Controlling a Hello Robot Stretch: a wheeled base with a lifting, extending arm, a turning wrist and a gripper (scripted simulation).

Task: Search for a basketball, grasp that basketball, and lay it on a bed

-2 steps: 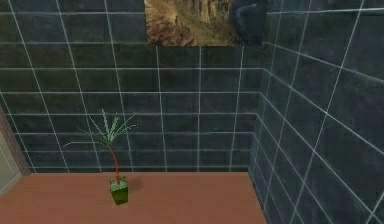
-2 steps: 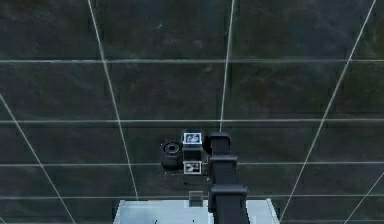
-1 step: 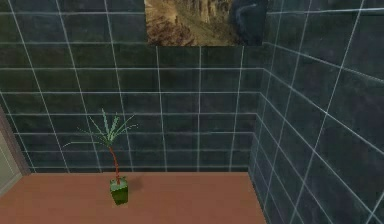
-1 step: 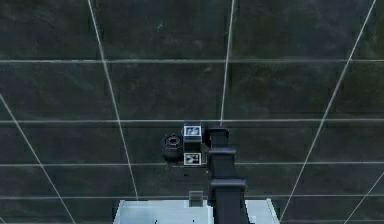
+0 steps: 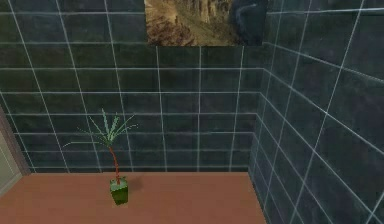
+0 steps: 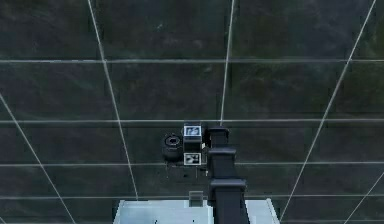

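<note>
Basketball search is facing a tiled corner (image 5: pixel 258 110) — a potted plant (image 5: pixel 120 186) is standing there. Gripper (image 6: pixel 168 150) is holding nothing; finger state — cannot tell.

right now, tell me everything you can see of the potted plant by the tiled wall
The potted plant stands low in the forward view's left half. Its small dark green pot looks boxy and glossy. A thin reddish stem rises from it, leaning slightly, and ends in a fan of narrow, spiky grey-green leaves. The plant is upright on the reddish-brown floor, close to the dark tiled wall. Nothing else seems to touch it.
</note>
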